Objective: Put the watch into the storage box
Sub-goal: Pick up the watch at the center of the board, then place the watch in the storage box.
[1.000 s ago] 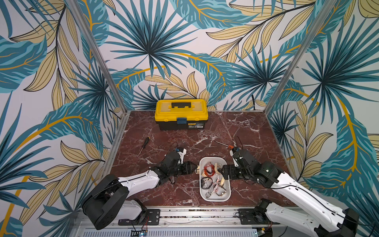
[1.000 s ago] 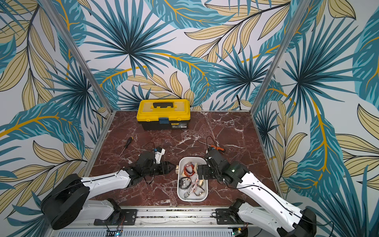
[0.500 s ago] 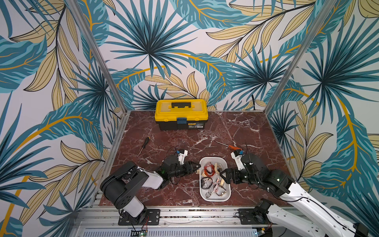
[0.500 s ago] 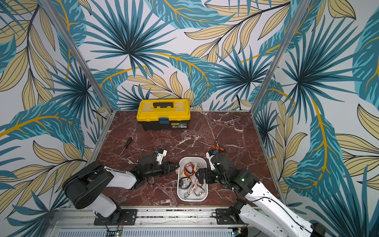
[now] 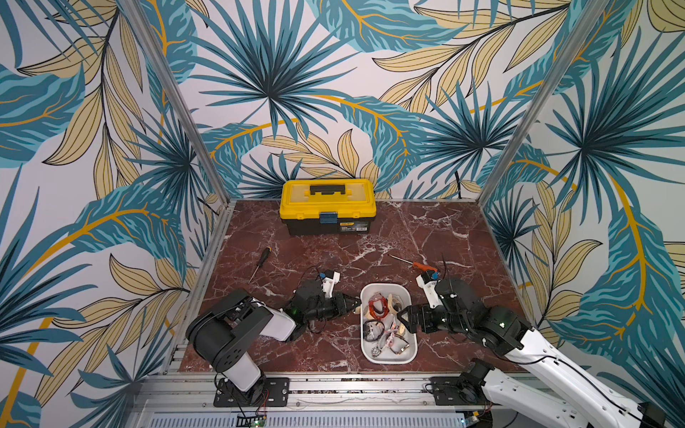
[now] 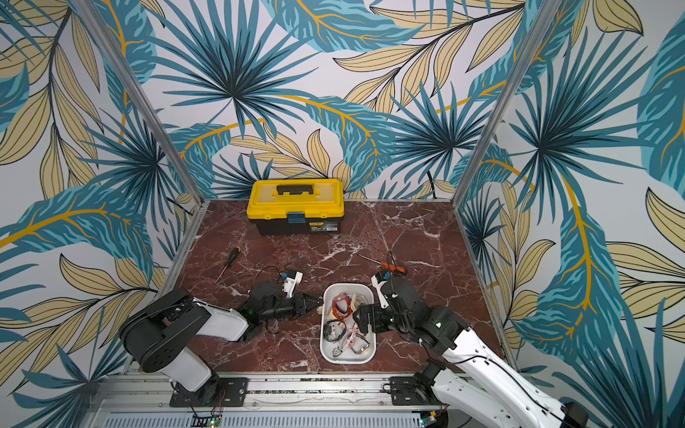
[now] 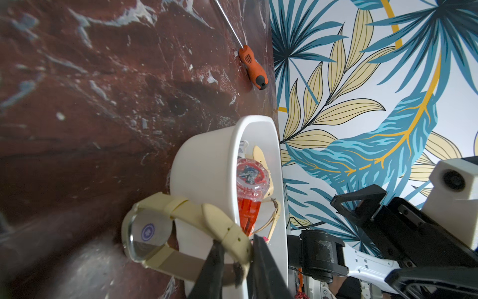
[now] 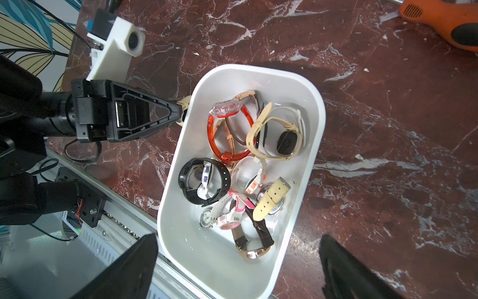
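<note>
A cream-strapped watch [image 7: 148, 233] with a round glass face hangs just outside the storage box, beside its left wall. My left gripper [image 7: 236, 246] is shut on the watch's strap [image 7: 219, 225]; in both top views it [image 5: 355, 302] [image 6: 318, 301] sits at the box's left rim. The storage box [image 5: 387, 361] [image 6: 346, 361] [image 8: 297, 77] is a shallow white bin that holds several watches, among them a red translucent one [image 8: 227, 129]. My right gripper [image 8: 238, 248] [image 5: 403, 318] stands open and empty over the box's right side.
A yellow-lidded black toolbox [image 5: 328, 205] stands at the back of the marble table. A black screwdriver [image 5: 261, 261] lies at the left and an orange-handled one [image 5: 417, 264] [image 7: 252, 66] behind the box on the right. Patterned walls close in three sides.
My left gripper's jaws have closed on the cream watch strap at the box's left rim, and the left arm has folded back. The right arm has drawn back slightly, its jaws still wide.
</note>
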Robot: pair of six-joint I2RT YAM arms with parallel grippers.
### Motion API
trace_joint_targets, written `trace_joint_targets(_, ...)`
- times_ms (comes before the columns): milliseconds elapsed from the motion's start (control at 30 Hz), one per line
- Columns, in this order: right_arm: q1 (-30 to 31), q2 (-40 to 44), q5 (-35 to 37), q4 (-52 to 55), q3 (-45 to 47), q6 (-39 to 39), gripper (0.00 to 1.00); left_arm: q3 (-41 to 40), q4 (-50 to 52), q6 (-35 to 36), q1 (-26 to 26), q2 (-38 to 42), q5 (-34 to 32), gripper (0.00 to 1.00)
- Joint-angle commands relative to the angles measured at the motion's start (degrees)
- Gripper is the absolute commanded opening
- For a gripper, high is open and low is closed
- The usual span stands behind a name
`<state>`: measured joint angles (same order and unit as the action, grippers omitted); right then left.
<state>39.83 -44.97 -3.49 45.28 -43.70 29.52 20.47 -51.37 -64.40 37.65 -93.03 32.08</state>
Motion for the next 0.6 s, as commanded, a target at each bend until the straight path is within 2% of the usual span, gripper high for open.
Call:
trace_joint_targets(0, -0.02, -0.42, -0.05, -0.12, 0.55, -0.96, 1.0, -0.78, 0.76, 1.87, -0.3, 0.5, 1.27, 0.14)
trace_joint_targets(100, -0.02, -0.47, 0.4, 0.1, 0.37, -0.98, 1.0, -0.6, 3.93, 3.29, -0.3, 2.11, 1.34, 0.09)
trace_joint_targets(200, -0.02, -0.33, 0.86, 0.3, 0.29, -0.8, 1.0, 0.54, 12.53, 6.3, -0.3, 6.19, 0.56, 0.07)
trace_joint_targets(300, -0.02, -0.21, 1.56, 0.67, 0.26, -0.73, 1.0, 3.69, 28.51, 12.69, 0.15, 13.67, -2.1, 0.05)
trace_joint_targets(433, -0.01, 0.09, 5.03, 2.54, -0.07, 0.4, 1.0, 14.57, 57.07, 24.45, 4.65, 22.99, -11.74, 0.05)
trace_joint_targets(567, -0.03, 2.54, 7.16, 3.65, 0.44, 2.86, 1.0, 25.03, 75.1, 31.87, 10.77, 23.86, -18.1, 0.05)
